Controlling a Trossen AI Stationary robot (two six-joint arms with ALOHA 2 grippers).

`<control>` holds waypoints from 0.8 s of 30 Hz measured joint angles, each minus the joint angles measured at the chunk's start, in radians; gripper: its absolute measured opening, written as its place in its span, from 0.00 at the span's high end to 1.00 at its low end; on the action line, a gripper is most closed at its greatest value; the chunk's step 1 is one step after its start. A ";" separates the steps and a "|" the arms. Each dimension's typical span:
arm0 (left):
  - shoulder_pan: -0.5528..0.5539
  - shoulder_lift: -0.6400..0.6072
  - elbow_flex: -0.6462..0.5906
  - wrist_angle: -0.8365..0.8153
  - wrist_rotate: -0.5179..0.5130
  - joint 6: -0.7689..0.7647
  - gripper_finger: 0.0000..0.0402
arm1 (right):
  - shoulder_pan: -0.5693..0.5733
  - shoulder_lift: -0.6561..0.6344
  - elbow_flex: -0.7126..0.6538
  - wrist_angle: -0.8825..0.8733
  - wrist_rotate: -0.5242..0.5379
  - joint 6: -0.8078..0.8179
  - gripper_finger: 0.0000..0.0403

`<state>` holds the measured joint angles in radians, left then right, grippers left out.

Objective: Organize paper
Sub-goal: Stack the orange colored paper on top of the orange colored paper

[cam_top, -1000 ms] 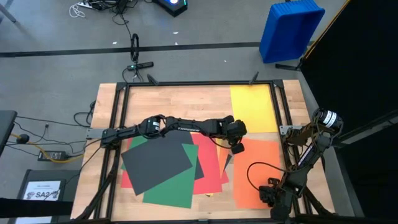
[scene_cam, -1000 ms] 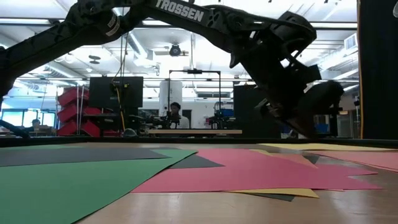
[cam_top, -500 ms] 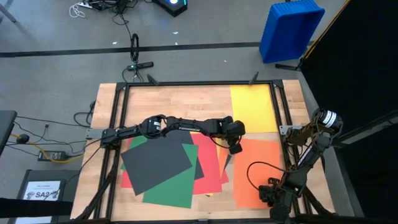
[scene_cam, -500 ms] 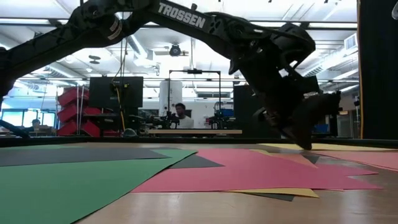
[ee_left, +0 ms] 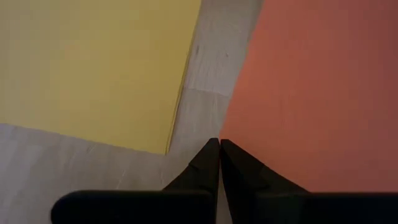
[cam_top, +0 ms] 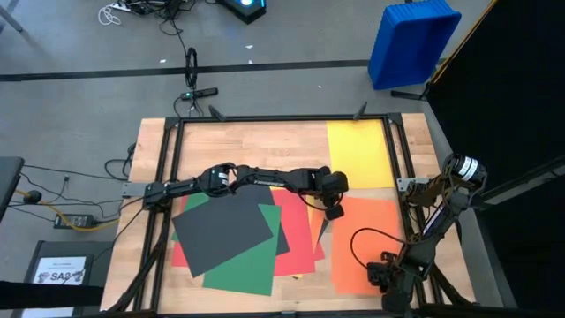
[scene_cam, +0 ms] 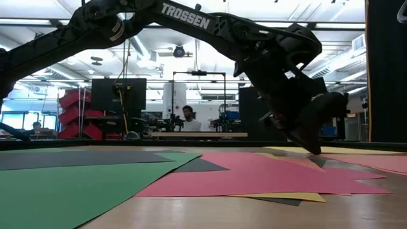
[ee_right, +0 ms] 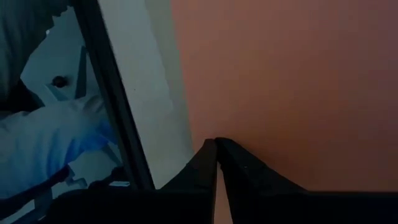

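Observation:
Coloured paper lies flat on the wooden table. A black sheet (cam_top: 221,234) tops an overlapping pile of green (cam_top: 243,269) and red (cam_top: 298,231) sheets at the near left. An orange sheet (cam_top: 375,252) lies at the near right and a yellow sheet (cam_top: 360,152) at the far right. My left gripper (cam_top: 335,213) is shut, its tips down at the orange sheet's far edge by its far-left corner. My right gripper (cam_top: 387,276) is shut over the near part of the orange sheet (ee_right: 280,74). My left gripper's shut fingertips (ee_left: 211,152) slant down from the table's left onto the orange sheet's far edge (ee_left: 239,112), close to its far-left corner. I cannot tell whether they touch the paper. My right gripper points down over the orange sheet beside the black rail; whether it touches is not visible.
A black frame rail (cam_top: 395,150) borders the table top. A dark cable (cam_top: 357,243) loops over the orange sheet. A blue bin (cam_top: 413,40) stands on the floor beyond the far right corner. Bare wood (cam_top: 256,146) lies at the far left. A person (scene_cam: 188,117) sits far behind.
My left gripper has sunk toward the table, its shut tips coming down to the paper's level at the orange sheet's far-left corner. The sheets lie as they did.

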<state>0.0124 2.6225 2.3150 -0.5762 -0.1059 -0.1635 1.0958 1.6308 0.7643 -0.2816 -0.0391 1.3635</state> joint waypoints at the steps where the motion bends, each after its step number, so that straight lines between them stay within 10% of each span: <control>1: -0.001 -0.001 0.000 -0.009 0.000 -0.001 1.00 | 0.000 -0.001 0.000 -0.003 0.000 0.014 1.00; 24: -0.006 0.000 -0.001 -0.008 0.030 -0.003 1.00 | -0.039 -0.001 0.000 -0.020 -0.070 -0.094 1.00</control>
<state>0.0059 2.6221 2.3138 -0.5842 -0.0757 -0.1661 1.0565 1.6302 0.7647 -0.3013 -0.1092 1.2691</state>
